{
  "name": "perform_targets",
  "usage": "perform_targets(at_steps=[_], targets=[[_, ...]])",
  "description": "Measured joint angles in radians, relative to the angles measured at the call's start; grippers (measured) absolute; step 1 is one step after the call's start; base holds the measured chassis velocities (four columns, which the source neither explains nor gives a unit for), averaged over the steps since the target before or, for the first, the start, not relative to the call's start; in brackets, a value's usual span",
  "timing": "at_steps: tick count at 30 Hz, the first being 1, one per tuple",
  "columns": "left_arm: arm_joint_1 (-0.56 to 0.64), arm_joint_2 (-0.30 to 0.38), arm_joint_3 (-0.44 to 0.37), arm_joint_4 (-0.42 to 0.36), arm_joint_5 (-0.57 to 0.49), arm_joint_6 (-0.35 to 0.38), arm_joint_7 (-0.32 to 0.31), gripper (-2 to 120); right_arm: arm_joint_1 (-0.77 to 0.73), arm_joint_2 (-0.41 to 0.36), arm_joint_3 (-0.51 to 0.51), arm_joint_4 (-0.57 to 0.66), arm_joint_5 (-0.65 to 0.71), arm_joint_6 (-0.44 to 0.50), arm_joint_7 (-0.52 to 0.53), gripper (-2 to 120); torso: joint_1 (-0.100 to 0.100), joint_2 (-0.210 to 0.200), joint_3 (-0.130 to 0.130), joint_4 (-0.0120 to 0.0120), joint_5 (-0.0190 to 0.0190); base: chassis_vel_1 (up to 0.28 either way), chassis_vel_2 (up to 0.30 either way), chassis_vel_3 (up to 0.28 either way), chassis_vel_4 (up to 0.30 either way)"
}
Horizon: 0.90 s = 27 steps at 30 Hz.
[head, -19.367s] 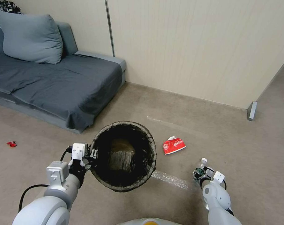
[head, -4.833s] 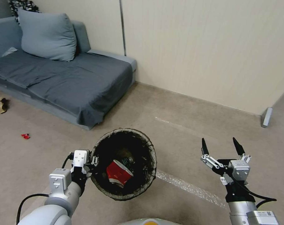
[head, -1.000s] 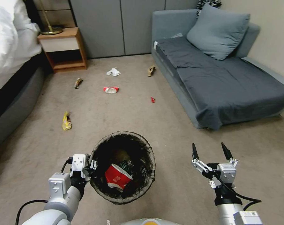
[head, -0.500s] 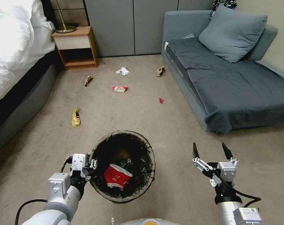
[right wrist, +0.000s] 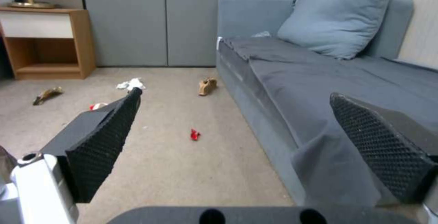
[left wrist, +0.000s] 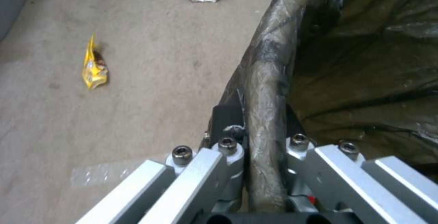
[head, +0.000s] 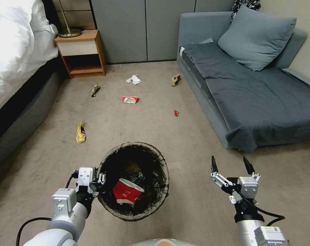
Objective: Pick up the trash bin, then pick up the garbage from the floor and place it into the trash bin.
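The left gripper (head: 101, 178) is clamped on the rim of the trash bin (head: 134, 181), carrying it at six o'clock in the head view; a red cup (head: 127, 192) already lies inside. The right gripper (head: 230, 164) hangs spread wide and empty at four o'clock. The red scrap (head: 175, 112) lies toward eleven o'clock from it, nearer than the yellow wrapper (head: 80, 132), so the free right arm looks better placed.

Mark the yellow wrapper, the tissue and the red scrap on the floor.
yellow wrapper (head: 80, 133), head view, middle of the crumpled foil.
tissue (head: 134, 80), head view, centre of the wad.
red scrap (head: 175, 112), head view, its middle.
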Motion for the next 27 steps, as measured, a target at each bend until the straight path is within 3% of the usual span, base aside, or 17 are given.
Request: perform_targets(at_steps=[27], targets=[[-0.002, 0.0, -0.002, 0.0, 0.0, 0.0, 0.0, 2, 0.003, 0.002, -0.002, -0.01, -0.001, 0.003, 0.0, 100, 0.0, 0.0, 0.0, 0.0002, 0.0, -0.107, 0.107, 0.104, -0.105]])
